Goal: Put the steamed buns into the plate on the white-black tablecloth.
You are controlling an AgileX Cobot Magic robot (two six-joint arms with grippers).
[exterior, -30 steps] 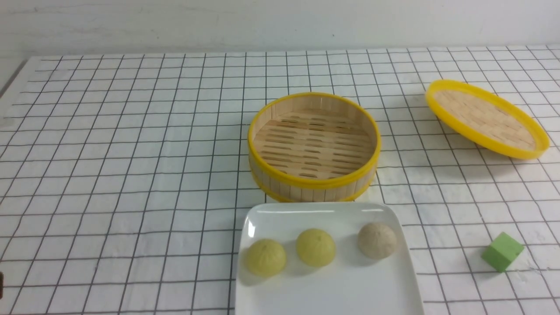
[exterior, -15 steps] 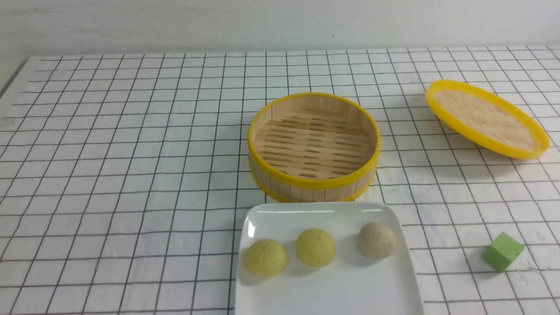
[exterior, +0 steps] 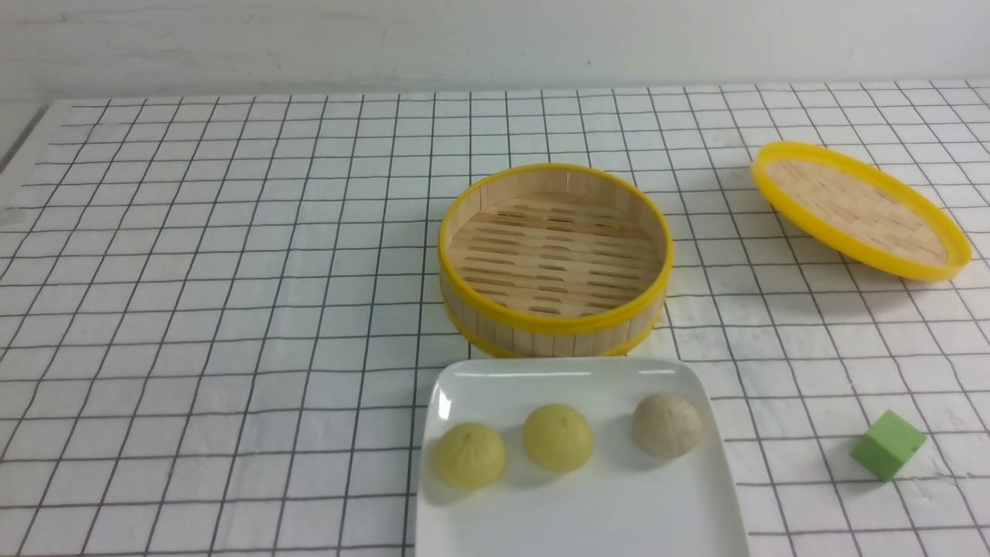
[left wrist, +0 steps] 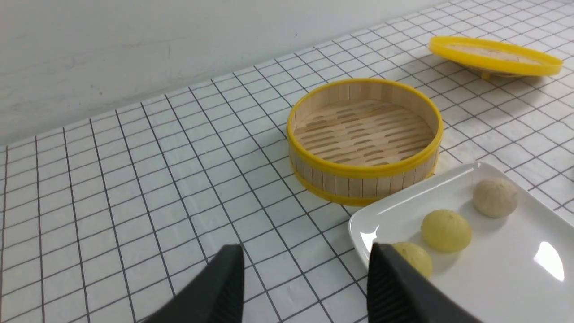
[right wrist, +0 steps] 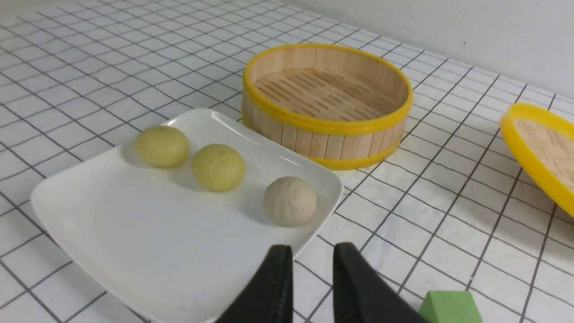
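Note:
Three steamed buns lie in a row on the white plate point(exterior: 588, 510) at the near middle of the white-black tablecloth point(exterior: 232, 309): two pale yellow ones point(exterior: 469, 455) point(exterior: 558, 437) and a beige-white one point(exterior: 667, 425). Neither gripper shows in the front view. In the left wrist view my left gripper point(left wrist: 305, 262) is wide open and empty, hanging near the plate's point(left wrist: 493, 269) corner, one finger partly hiding a yellow bun point(left wrist: 418, 261). In the right wrist view my right gripper point(right wrist: 311, 251) has its fingers almost together and holds nothing, well above and away from the beige bun point(right wrist: 289, 200).
An empty yellow-rimmed bamboo steamer point(exterior: 553, 325) stands just behind the plate. Its woven lid point(exterior: 858, 209) lies tilted at the far right. A green cube point(exterior: 888, 445) sits to the right of the plate, close to my right gripper point(right wrist: 448, 307).
A dark bit of the left arm at the front view's lower left edge one second ago has left the view. The buns, plate and steamer have not moved.

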